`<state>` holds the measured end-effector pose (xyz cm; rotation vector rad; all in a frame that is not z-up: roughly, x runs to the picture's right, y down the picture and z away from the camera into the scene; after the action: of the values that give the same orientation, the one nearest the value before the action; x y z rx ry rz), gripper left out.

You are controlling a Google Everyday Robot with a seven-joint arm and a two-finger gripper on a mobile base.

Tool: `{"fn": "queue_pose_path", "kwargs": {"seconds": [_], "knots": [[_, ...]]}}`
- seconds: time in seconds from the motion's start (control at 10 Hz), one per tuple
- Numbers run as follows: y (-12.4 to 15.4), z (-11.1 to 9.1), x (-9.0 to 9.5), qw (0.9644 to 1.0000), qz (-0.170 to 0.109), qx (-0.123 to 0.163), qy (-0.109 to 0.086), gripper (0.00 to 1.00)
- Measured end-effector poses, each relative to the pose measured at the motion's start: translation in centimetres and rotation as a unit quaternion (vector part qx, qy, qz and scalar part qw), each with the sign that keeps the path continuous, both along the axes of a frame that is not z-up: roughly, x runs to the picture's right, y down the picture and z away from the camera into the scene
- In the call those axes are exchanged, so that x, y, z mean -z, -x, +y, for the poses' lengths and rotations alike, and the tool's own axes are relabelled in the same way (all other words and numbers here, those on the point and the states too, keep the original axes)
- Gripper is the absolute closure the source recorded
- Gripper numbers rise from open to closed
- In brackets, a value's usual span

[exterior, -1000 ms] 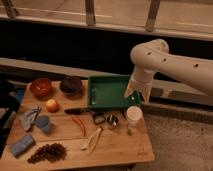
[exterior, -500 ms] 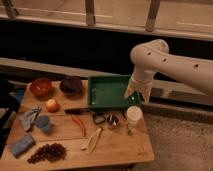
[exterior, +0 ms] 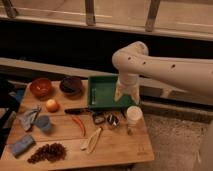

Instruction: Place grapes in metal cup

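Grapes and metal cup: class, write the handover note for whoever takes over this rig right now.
Arm: the end effector is open and empty, hanging over the right side of the green tray.
Things: the grapes lie at the table's front-left corner, far from the arm. The metal cup stands near the table's middle, just left of the white cup.
Done: nothing yet.
Left: reach the grapes, grasp them, carry them into the metal cup.

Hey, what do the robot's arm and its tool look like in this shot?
The arm is thick, tubular and off-white, with a rounded elbow joint and small dark round holes dotted along its casing. No loose cables or lettering show. The tool, which hangs over the right part of the green tray, is the same pale colour as the arm.
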<state>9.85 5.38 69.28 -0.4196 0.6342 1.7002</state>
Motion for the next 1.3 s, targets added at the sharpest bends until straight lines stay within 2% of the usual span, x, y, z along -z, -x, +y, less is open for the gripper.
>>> {"fn": "queue_pose_path", "kwargs": {"seconds": [0.2,0.4,0.5,0.7,1.0,1.2,1.3], "knots": [[4.0,1.0,0.0,0.9994,-0.016,0.032,0.004,0.35],[7.8,2.3,-0.1,0.9968,-0.032,0.073,0.01,0.35],[10.0,3.2,0.0,0.9944,-0.045,0.094,0.017,0.35],[13.7,5.0,0.5,0.9875,-0.074,0.136,0.032,0.35],[18.4,7.7,1.7,0.9709,-0.132,0.191,0.058,0.35],[21.3,9.2,2.7,0.9545,-0.179,0.228,0.07,0.35],[22.0,9.6,3.1,0.9493,-0.193,0.237,0.072,0.35]]}}
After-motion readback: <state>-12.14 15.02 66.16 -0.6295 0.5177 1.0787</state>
